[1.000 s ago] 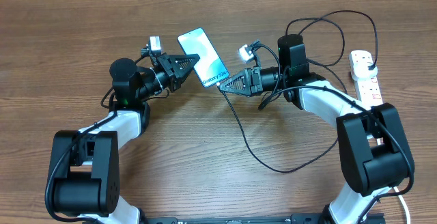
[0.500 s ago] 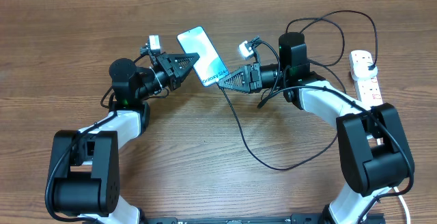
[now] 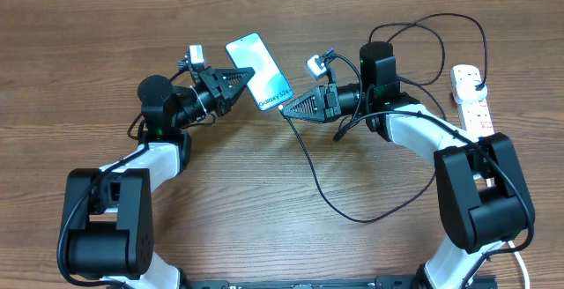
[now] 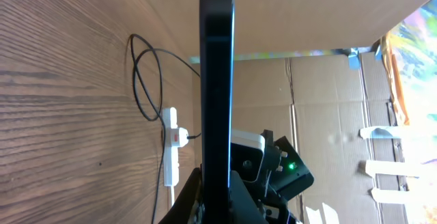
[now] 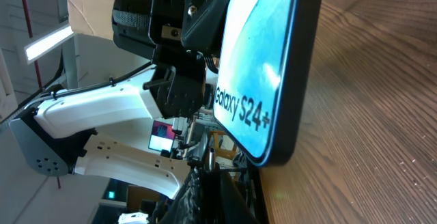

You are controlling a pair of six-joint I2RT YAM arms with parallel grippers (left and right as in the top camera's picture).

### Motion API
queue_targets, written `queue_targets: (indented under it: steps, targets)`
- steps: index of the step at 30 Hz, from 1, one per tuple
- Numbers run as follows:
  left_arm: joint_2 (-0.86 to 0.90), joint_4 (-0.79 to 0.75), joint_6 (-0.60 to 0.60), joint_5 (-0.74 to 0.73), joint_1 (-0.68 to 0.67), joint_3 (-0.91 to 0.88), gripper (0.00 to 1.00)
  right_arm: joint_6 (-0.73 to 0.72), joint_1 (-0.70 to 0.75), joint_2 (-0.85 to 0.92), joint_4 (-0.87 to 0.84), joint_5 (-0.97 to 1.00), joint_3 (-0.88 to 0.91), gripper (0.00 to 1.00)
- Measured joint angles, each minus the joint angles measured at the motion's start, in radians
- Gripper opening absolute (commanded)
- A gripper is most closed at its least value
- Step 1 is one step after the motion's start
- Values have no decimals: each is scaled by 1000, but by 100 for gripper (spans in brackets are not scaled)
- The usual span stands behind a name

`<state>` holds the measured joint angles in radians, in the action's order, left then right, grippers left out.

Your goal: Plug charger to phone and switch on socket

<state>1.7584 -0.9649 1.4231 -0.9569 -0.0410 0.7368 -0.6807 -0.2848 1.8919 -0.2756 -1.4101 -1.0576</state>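
My left gripper (image 3: pixel 250 81) is shut on the side edge of the phone (image 3: pixel 259 72) and holds it tilted above the table. In the left wrist view the phone (image 4: pixel 216 80) stands edge-on between the fingers (image 4: pixel 217 195). My right gripper (image 3: pixel 289 108) is shut on the connector tip of the charger, right at the phone's "Galaxy" end. In the right wrist view the tip (image 5: pixel 213 157) points just below the phone's bottom edge (image 5: pixel 263 67). The black cable (image 3: pixel 310 174) loops over the table to a plug (image 3: pixel 476 81) in the white socket strip (image 3: pixel 471 106).
The socket strip also shows in the left wrist view (image 4: pixel 171 157), with red-marked switches. Loose loops of black cable (image 3: pixel 441 25) lie at the back right behind the right arm. Cardboard walls stand beyond the far table edge.
The left gripper has shifted the phone slightly left and away. The right gripper with the connector has kept still, staying at the phone's lower end.
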Motion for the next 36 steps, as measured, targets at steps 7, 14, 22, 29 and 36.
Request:
queue_targets:
  steps: [7,14,22,29,36]
  targets:
    - [0,0,19,-19,4,0,4,0,0,0,14,33,0,4]
    - [0,0,23,-19,4,0,4,0,-4,0,14,48,0,4]
    - [0,0,23,-18,5,0,5,0,-4,0,15,53,0,4]
    - [0,0,23,-14,3,0,4,0,-4,0,15,56,0,4]
    - [0,0,23,-14,3,0,5,0,-4,0,15,58,0,4]
